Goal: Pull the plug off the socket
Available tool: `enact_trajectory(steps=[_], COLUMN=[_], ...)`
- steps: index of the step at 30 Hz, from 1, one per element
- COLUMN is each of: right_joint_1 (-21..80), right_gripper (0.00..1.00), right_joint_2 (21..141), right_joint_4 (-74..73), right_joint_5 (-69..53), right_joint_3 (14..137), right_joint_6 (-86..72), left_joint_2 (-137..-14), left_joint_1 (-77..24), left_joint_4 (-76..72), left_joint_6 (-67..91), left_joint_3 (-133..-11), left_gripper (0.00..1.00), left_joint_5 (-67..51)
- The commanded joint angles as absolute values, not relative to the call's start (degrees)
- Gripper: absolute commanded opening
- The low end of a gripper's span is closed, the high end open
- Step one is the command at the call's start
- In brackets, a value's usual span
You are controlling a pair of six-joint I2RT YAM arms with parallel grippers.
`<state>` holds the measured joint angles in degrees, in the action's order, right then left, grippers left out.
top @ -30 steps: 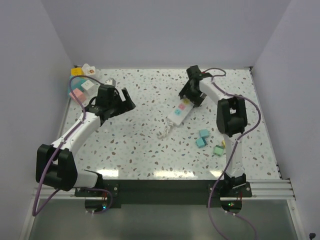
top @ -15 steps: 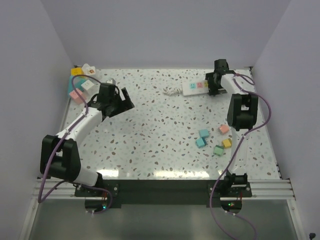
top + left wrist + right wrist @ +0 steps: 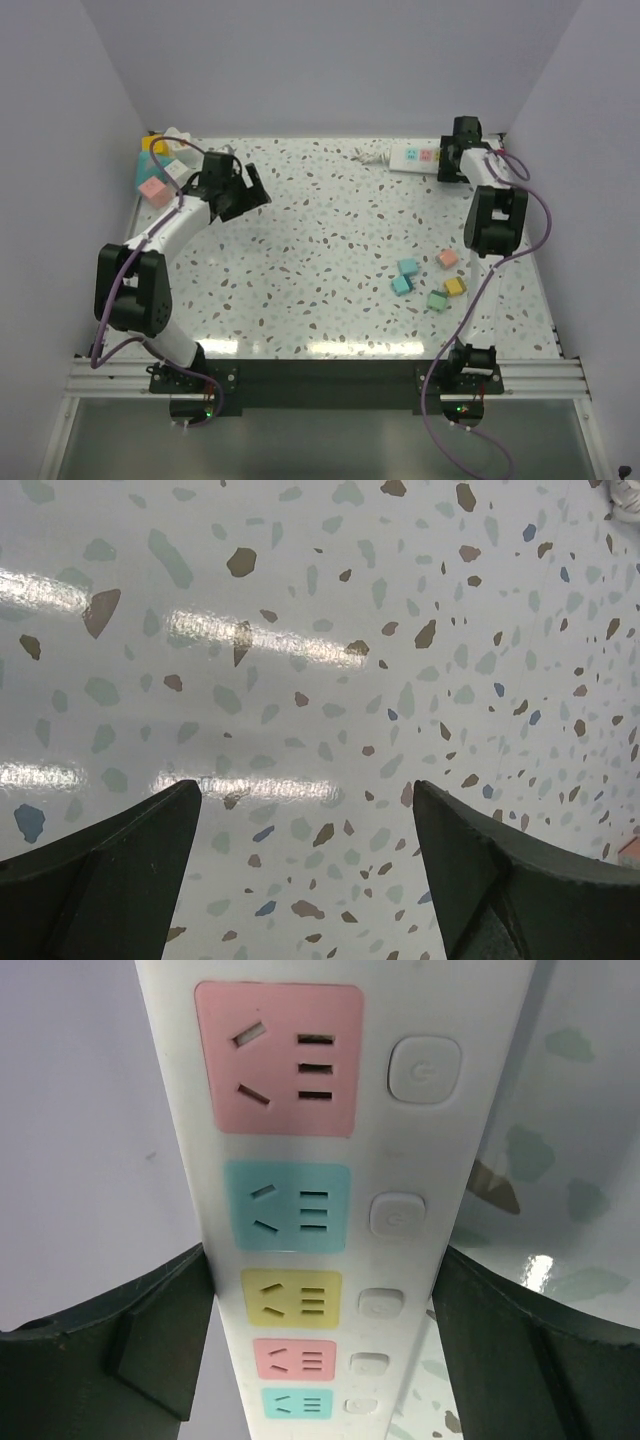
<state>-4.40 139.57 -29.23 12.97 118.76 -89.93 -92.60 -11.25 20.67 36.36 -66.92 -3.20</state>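
The socket (image 3: 413, 156), a white bar with pink, blue and yellow outlet faces, sits along the back edge at the far right, its cord end (image 3: 362, 155) trailing left. My right gripper (image 3: 447, 160) is opening around it. In the right wrist view the socket (image 3: 300, 1200) runs between both fingers (image 3: 150, 1340), which flank its long sides. Every outlet seen there is bare, and the plug is out of view. My left gripper (image 3: 248, 198) hovers open over the left back of the table. In the left wrist view the left gripper (image 3: 307, 790) has only speckled tabletop between its fingers.
Several small coloured blocks (image 3: 405, 268) lie on the right half of the table. More blocks (image 3: 153, 186) and a white triangular piece (image 3: 180, 136) crowd the back left corner. Grey walls close in the table on three sides.
The right arm has carried the socket from the table's middle to the back right corner. The left arm has folded back, its gripper shifting slightly towards the back left.
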Motion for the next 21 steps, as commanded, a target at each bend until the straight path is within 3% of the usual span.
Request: enact_trajectory(steps=[1,2,3,7,13,18,21], right_joint_1=[-5.27,-5.45,-5.45,-5.62,-5.37,-0.63,5.43], right_gripper=[0.86,0.96,0.98,0.98,0.98,0.98,0.98], right_joint_2=[138.17,137.12,134.24,125.98,114.99,110.31,108.99], right_joint_4=[-26.90,-26.11,-24.10,-14.87,-3.27,-11.85,-17.83], right_joint_5=[15.04,15.03,14.94,13.98,5.64,-8.40,-9.75], right_joint_3=[119.98,119.10,116.31,106.98,96.87,96.42,96.07], right_joint_6=[-88.87,-87.99,-86.33,-80.96,-72.96,-58.03,-49.77], left_joint_2=[-93.43,-93.51,-93.52,-92.82,-91.23,-94.12,-98.43], left_joint_1=[-10.20,-10.11,-9.93,-8.79,-4.23,5.96,8.78], left_joint_4=[19.87,19.78,19.25,18.28,15.73,20.19,23.72], left_joint_6=[35.60,35.60,35.51,34.89,34.19,33.76,30.59], left_joint_3=[-70.14,-70.22,-70.22,-70.40,-71.01,-77.77,-83.31], left_gripper=[0.92,0.93,0.94,1.00,1.00,1.00,1.00], left_joint_5=[-4.22,-4.22,-4.22,-4.04,-4.48,-0.20,4.82])
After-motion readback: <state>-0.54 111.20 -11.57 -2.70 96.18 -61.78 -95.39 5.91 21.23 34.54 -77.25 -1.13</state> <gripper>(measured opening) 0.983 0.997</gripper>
